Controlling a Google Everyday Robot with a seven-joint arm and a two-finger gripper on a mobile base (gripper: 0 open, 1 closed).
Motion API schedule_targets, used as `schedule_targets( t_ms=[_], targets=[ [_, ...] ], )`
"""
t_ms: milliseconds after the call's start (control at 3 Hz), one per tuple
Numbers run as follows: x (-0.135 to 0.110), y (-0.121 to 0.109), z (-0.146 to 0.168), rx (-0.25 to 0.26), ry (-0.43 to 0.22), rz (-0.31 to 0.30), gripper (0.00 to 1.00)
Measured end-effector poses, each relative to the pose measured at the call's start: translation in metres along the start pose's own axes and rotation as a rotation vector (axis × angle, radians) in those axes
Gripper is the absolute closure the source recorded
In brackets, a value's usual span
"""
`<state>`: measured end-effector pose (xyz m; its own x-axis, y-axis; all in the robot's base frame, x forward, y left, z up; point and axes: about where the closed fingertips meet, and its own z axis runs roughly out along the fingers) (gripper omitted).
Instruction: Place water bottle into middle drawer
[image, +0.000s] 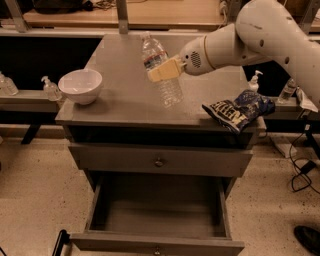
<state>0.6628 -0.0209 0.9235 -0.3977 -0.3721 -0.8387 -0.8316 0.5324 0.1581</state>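
My gripper (162, 70) is shut on the water bottle (161, 71), a clear crinkled plastic bottle with a white cap and a reddish-and-white label. It holds the bottle tilted, cap up and to the left, in the air above the middle of the grey cabinet top (125, 100). The white arm reaches in from the upper right. The middle drawer (157, 212), a wide shallow grey metal one at the cabinet's lowest tier, stands pulled open and empty below, with its knob at the bottom edge. The closed knobbed drawer front (159, 161) is above it.
A white bowl (80, 86) sits on the cabinet top at the left. A dark blue chip bag (239, 110) lies at the top's right edge. Pump-top dispenser bottles (50, 89) stand on a shelf to the left and right. Cables lie on the floor at the right.
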Motion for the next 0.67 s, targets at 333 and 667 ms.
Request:
schedule_targets(
  t_ms=[333,667],
  targets=[
    [-0.002,-0.001,0.005,-0.019,0.0,-0.015,1.0],
    [-0.007,0.01,-0.004,-0.157,-0.071,-0.079,1.0]
  ],
)
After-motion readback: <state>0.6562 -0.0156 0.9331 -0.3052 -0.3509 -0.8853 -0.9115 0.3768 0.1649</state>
